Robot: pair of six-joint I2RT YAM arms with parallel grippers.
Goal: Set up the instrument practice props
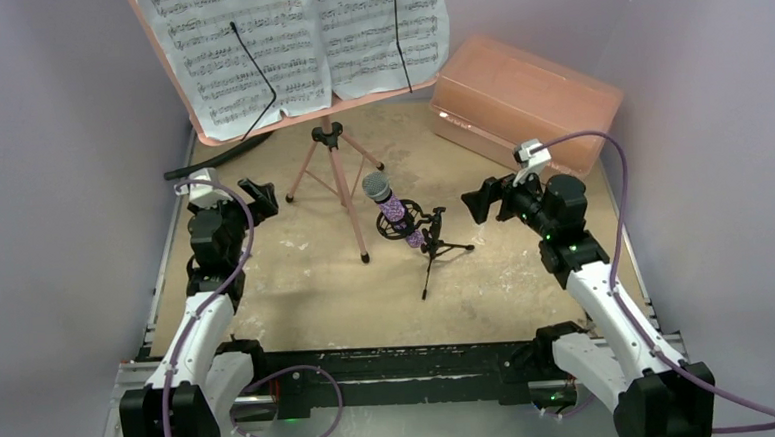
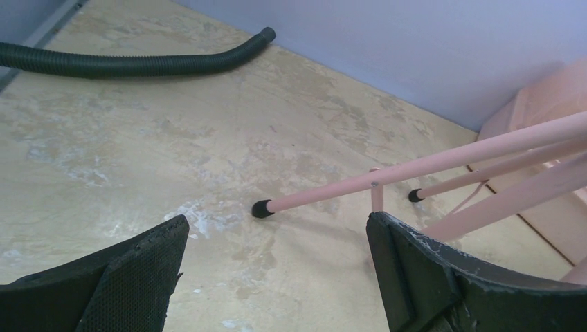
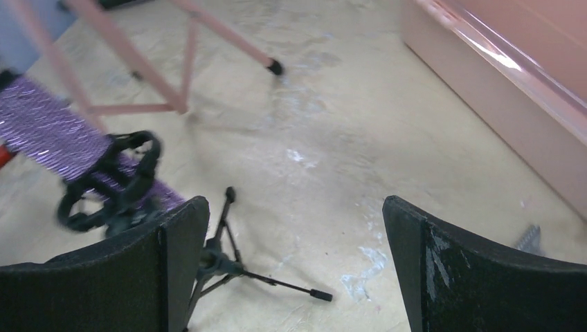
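Observation:
The pink music stand [image 1: 337, 171] stands on its tripod legs at the back centre, with white sheet-music pages [image 1: 304, 38] on its desk. The purple glitter microphone [image 1: 391, 208] sits in the ring mount of the small black tripod mic stand [image 1: 430, 244], just right of the music stand. My left gripper [image 1: 258, 197] is open and empty, left of the stand's legs [image 2: 387, 181]. My right gripper [image 1: 481, 200] is open and empty, right of the mic stand. The right wrist view shows the microphone [image 3: 48, 135], the ring mount [image 3: 111, 181] and the tripod legs [image 3: 228, 259].
A salmon plastic box [image 1: 523, 101] lies at the back right; its side shows in the right wrist view [image 3: 498, 97]. A black corrugated hose [image 2: 131, 62] lies along the back left [image 1: 205, 163]. Grey walls close the table on three sides.

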